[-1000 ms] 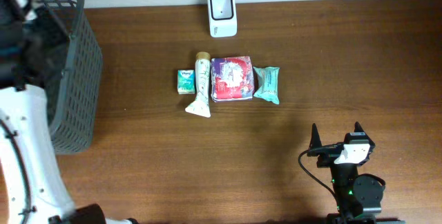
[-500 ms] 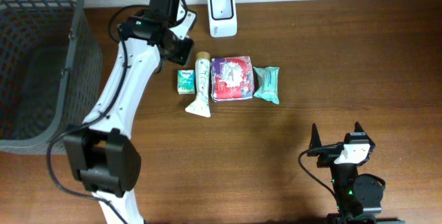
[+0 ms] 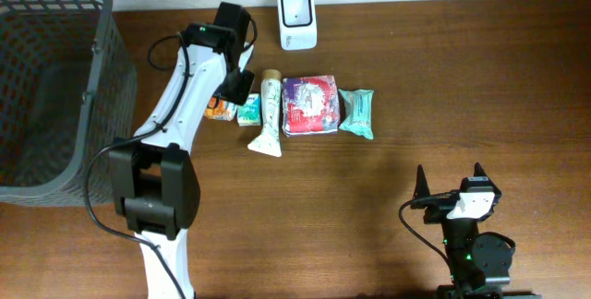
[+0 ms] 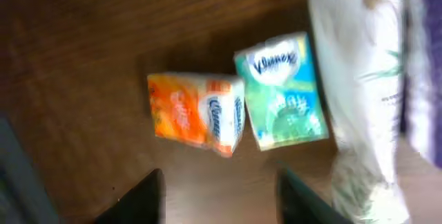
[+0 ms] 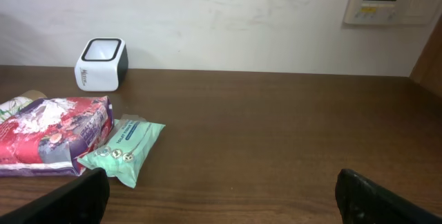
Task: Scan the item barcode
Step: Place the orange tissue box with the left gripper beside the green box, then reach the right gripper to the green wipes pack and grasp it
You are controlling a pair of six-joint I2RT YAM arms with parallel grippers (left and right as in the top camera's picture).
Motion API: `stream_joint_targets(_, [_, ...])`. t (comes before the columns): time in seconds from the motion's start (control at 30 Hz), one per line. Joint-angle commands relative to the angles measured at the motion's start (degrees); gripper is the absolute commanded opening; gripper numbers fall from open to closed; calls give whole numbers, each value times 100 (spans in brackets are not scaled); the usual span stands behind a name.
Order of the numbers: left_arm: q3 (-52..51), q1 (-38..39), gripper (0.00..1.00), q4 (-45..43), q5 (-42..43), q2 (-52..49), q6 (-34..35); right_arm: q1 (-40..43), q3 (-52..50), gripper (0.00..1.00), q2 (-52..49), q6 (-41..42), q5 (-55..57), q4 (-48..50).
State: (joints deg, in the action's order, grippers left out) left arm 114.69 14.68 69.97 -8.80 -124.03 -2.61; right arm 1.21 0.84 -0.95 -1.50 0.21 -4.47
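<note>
Your left gripper (image 4: 219, 186) has its jaws standing apart. In the left wrist view there is nothing between its two dark fingers (image 4: 141, 198); only bare wood shows in the gap. Just past the fingertips lies the orange tissue pack (image 4: 197, 110), flat on the table (image 3: 416, 77) and free of the gripper. One corner of it touches the green Kleenex pack (image 4: 282, 89) beside it. The wrist picture is blurred, so you cannot read the small print on either pack.

From overhead, you see the left arm reaching from the near edge toward the far side. Its wrist is bent over these two packs and partly hides the orange one. The orange pack is the left end of a row. After the green pack come a white pouch (image 3: 268, 114), a purple and red packet (image 3: 309, 105) and a teal wipes pack (image 3: 357, 113). The barcode scanner (image 3: 297, 6) stands at the far edge of the table, behind the row and apart from it. A grey basket (image 3: 102, 77) is at the left side.

Your right gripper (image 3: 449, 177) is well apart from all this, at the near right. Its jaws are wide and empty, and its camera looks toward the scanner and the right end of the row.
</note>
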Motion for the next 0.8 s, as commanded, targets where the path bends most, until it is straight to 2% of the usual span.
stream_joint_targets(0.0, [1731,-28,69,431,68,199,354,26,-52,99,26,24,48,-15])
stream_joint_targets(0.03, [2468,-87,98,634,105,223,439,26,-52,99,26,24,48,-15])
stream_joint_targets(0.07, [3056,-221,99,813,107,223,721,26,-52,99,26,24,48,-15])
stream_joint_targets(0.13, [3550,-608,99,940,109,225,1241,26,-52,99,26,24,48,-15])
stream_joint_targets(0.17, [3556,-881,99,1003,319,223,1766,26,-52,99,26,24,48,-15])
stream_joint_targets(0.4, [3530,-2371,99,1091,498,223,1845,26,-52,99,26,24,50,-15])
stream_joint_targets(0.5, [3530,-2524,99,1469,492,223,1843,33,-52,99,26,-177,461,203])
stream_joint_targets(0.53, [3530,-2524,99,1598,492,223,1843,31,-52,99,26,-195,614,476])
stream_joint_targets(0.6, [3530,-2524,99,1624,492,223,1843,31,-52,99,26,-192,-387,2396])
stream_joint_targets(0.67, [3530,-2524,99,1626,494,223,1843,31,-44,99,22,-197,-876,4214])
stream_joint_targets(0.7, [3530,-2524,99,1626,494,223,1843,31,114,99,20,-352,-951,4675])
stream_joint_targets(0.73, [3530,-2524,99,1624,496,223,1843,31,444,99,-9,-684,-1198,4583])
stream_joint_targets(0.77, [3530,-2524,99,1626,494,223,1843,31,1001,99,-179,-1106,-1521,4087])
